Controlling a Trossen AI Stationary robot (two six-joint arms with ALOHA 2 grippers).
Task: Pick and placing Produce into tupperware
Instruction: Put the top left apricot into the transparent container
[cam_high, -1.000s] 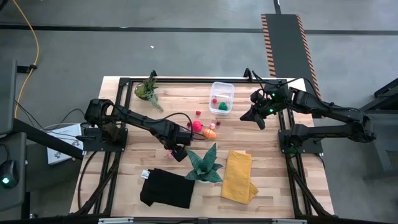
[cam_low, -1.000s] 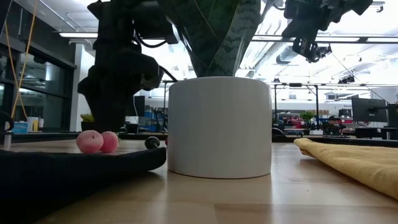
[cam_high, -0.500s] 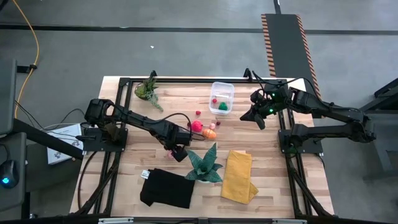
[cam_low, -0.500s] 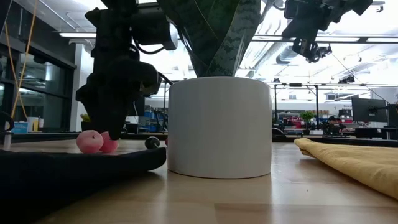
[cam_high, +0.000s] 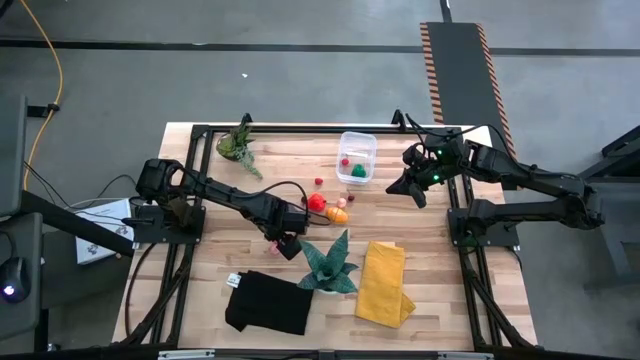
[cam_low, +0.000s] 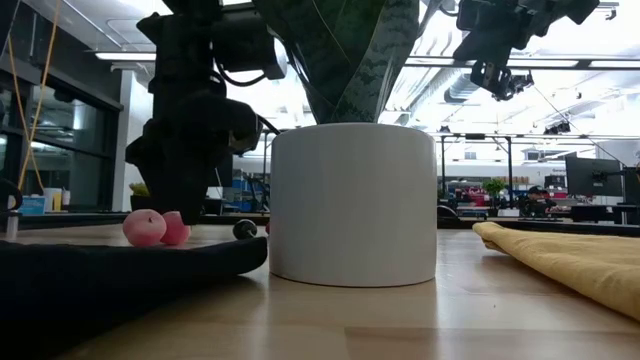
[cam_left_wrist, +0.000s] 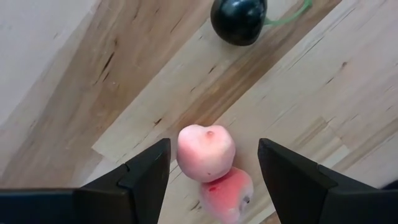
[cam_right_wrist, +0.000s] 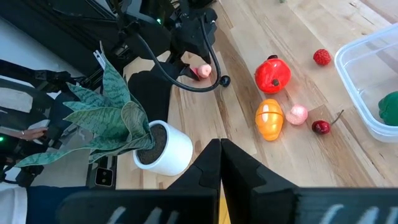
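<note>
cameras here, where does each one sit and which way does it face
High view: above the table, looking straight down; both arms, tub.
Low view: at tabletop height, looking level across; white pot, left arm behind it.
Left wrist view: on the left arm, looking down past the open left pincer at two pink fruits.
Right wrist view: on the right arm, past the shut right pincer.
Shared: low and left wrist both show the pink fruits.
</note>
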